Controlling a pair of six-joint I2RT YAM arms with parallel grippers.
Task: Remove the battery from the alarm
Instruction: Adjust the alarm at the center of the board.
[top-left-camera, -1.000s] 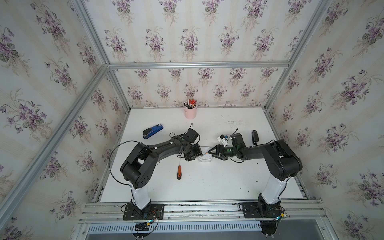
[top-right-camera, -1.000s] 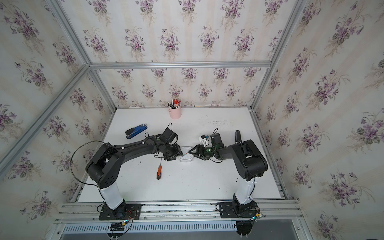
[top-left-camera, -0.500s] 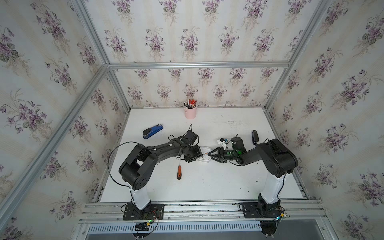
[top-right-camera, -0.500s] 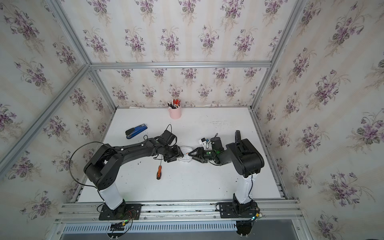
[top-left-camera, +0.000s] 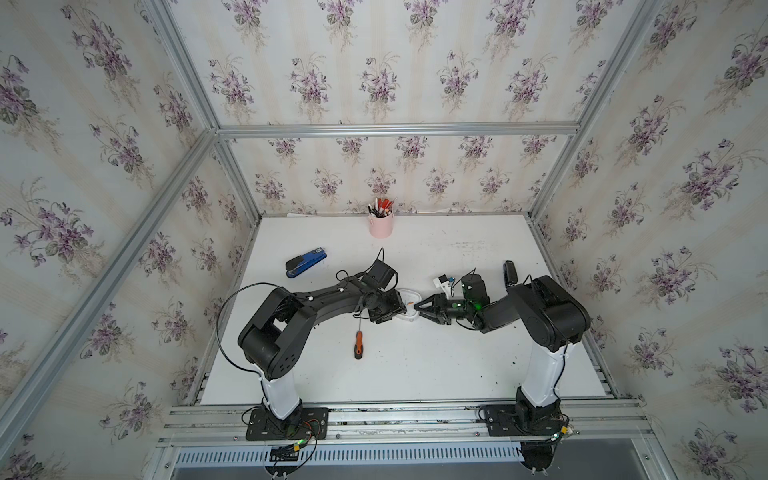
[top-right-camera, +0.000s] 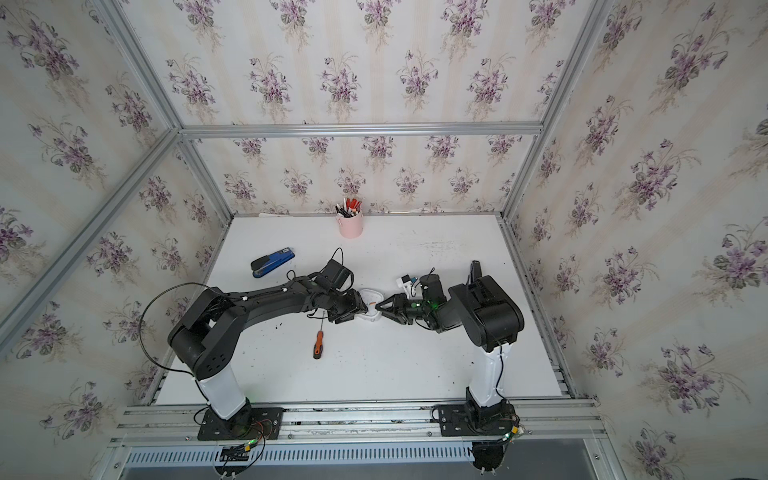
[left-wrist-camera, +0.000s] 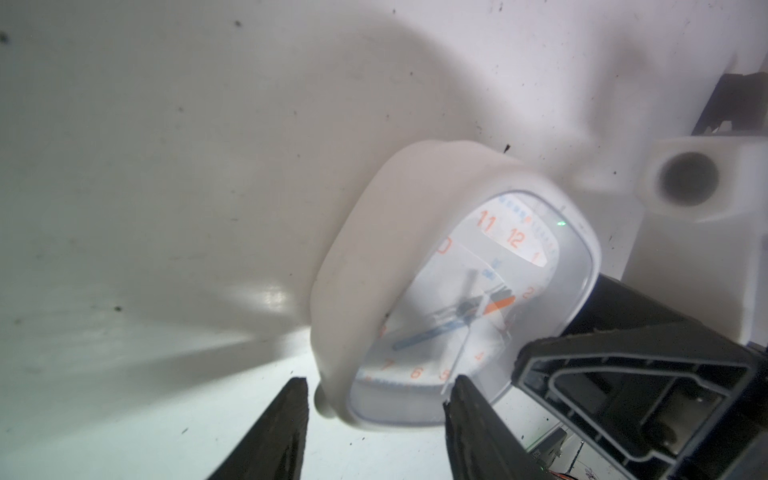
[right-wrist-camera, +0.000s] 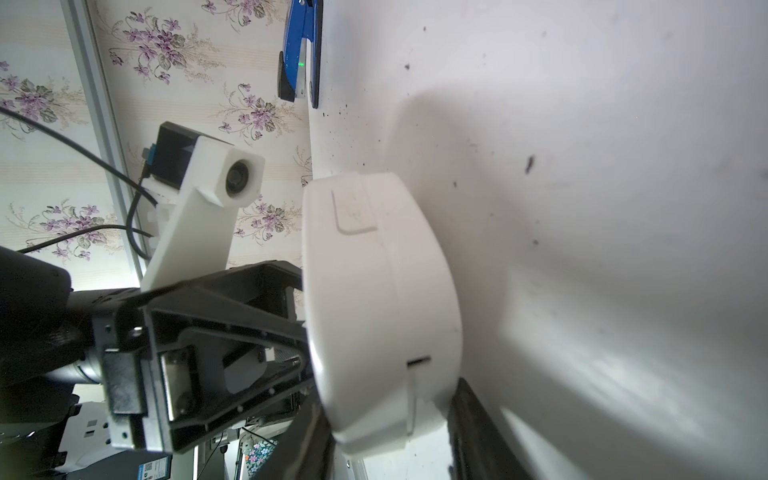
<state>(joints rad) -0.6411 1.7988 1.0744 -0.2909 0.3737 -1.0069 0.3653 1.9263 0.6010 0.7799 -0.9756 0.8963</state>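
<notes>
The alarm (top-left-camera: 409, 305) (top-right-camera: 372, 305) is a white rounded-square clock held tilted just above the table between my two grippers. In the left wrist view its dial (left-wrist-camera: 478, 299) with orange numerals faces the camera, and my left gripper (left-wrist-camera: 378, 395) straddles its lower edge, one finger on the face. In the right wrist view its plain white back (right-wrist-camera: 374, 291) shows a narrow slot (right-wrist-camera: 419, 361), and my right gripper (right-wrist-camera: 390, 449) clamps the edge, one finger on each side. In both top views the left gripper (top-left-camera: 400, 311) and right gripper (top-left-camera: 418, 307) meet at the alarm. The battery is hidden.
An orange-handled screwdriver (top-left-camera: 358, 345) lies in front of the left arm. A blue stapler (top-left-camera: 305, 262) is at the back left and a pink pen cup (top-left-camera: 380, 224) stands at the back wall. A dark oblong object (top-left-camera: 509, 272) lies behind the right arm.
My right gripper has moved left up to the alarm and narrowed its jaws onto its edge. The left gripper has stayed on the alarm.
</notes>
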